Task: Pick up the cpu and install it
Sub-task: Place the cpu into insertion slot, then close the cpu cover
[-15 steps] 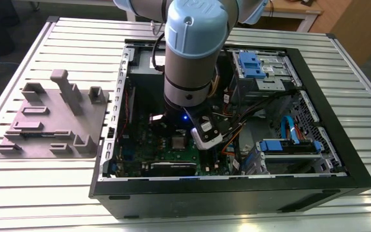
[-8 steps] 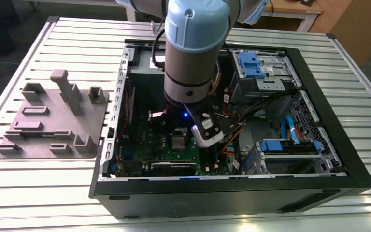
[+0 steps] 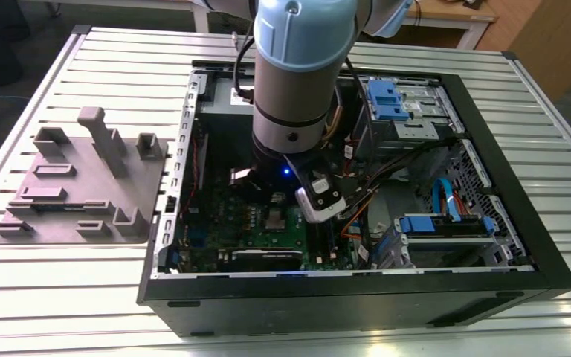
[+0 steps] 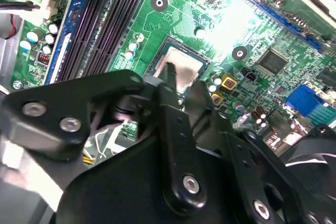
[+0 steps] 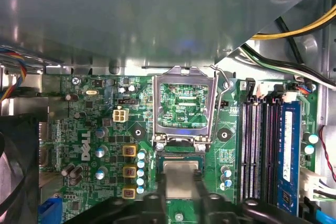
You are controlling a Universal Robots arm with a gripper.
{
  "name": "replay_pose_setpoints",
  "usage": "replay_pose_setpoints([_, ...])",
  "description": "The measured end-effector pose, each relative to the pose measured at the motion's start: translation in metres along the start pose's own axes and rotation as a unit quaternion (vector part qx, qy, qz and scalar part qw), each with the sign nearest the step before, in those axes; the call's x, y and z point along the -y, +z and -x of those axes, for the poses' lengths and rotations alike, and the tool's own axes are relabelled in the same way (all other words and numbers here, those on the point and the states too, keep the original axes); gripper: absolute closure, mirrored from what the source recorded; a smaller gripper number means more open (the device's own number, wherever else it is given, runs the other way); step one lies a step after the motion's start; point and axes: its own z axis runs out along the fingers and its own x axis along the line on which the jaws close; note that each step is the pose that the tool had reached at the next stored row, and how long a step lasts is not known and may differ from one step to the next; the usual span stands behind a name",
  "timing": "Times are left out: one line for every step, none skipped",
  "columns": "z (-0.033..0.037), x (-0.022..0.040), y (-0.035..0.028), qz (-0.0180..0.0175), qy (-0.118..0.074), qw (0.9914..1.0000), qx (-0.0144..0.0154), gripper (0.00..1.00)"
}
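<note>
**A:** Where's the claw (image 4: 177,90) right now?

**B:** Down inside the open computer case (image 3: 523,286), low over the green board (image 4: 262,35). In the second wrist view its two dark fingers (image 4: 169,80) reach down to the chip (image 4: 184,69), one at each side of the silvery square. They look apart, not pinched on it.

**A:** And the chip itself?

**B:** Sitting in or just above the socket (image 5: 181,156). I can't tell if it's fully seated. In the first wrist view the metal socket lid (image 5: 184,100) stands open on the far side of it, with the thin wire lever (image 5: 218,103) beside the lid.

**A:** What worries you?

**B:** Mostly a crooked fit. If the chip sits tilted or turned, I'd guess it rides on the socket edge and the contacts suffer. Pressing down on it could do the same harm.

**A:** Anything further out?

**B:** The black memory slots (image 5: 257,145) run just beside the socket, and loose cables (image 3: 404,160) hang near the arm (image 3: 296,82) in the exterior view. A sideways swing could snag them.
</note>
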Motion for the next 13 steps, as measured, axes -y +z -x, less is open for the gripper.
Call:
replay_pose_setpoints([0.0000, 0.0000, -0.0001, 0.0000, 0.000, 1.00000, 0.0000, 0.66])
replay_pose_setpoints([0.0000, 0.0000, -0.0002, -0.0001, 0.000, 1.00000, -0.0001, 0.72])
replay_pose_setpoints([0.0000, 0.0000, -0.0002, -0.0001, 0.000, 1.00000, -0.0001, 0.78])
replay_pose_setpoints([0.0000, 0.0000, -0.0002, -0.0001, 0.000, 1.00000, -0.0001, 0.78])
replay_pose_setpoints([0.0000, 0.0000, -0.0002, -0.0001, 0.000, 1.00000, -0.0001, 0.84])
replay_pose_setpoints([0.0000, 0.0000, -0.0003, -0.0001, 0.000, 1.00000, -0.0001, 0.84])
replay_pose_setpoints([0.0000, 0.0000, -0.0003, -0.0001, 0.000, 1.00000, -0.0001, 0.89])
replay_pose_setpoints([0.0000, 0.0000, -0.0003, -0.0001, 0.000, 1.00000, -0.0001, 0.90])
replay_pose_setpoints([0.0000, 0.0000, -0.0004, -0.0001, 0.000, 1.00000, -0.0001, 0.90])
replay_pose_setpoints([0.0000, 0.0000, -0.0004, -0.0001, 0.000, 1.00000, -0.0001, 0.90])
replay_pose_setpoints([0.0000, 0.0000, -0.0005, -0.0002, 0.000, 1.00000, -0.0001, 0.90])
replay_pose_setpoints([0.0000, 0.0000, -0.0005, -0.0001, 0.000, 1.00000, -0.0001, 0.90])
replay_pose_setpoints([0.0000, 0.0000, -0.0009, -0.0001, 0.000, 1.00000, -0.0001, 0.90])
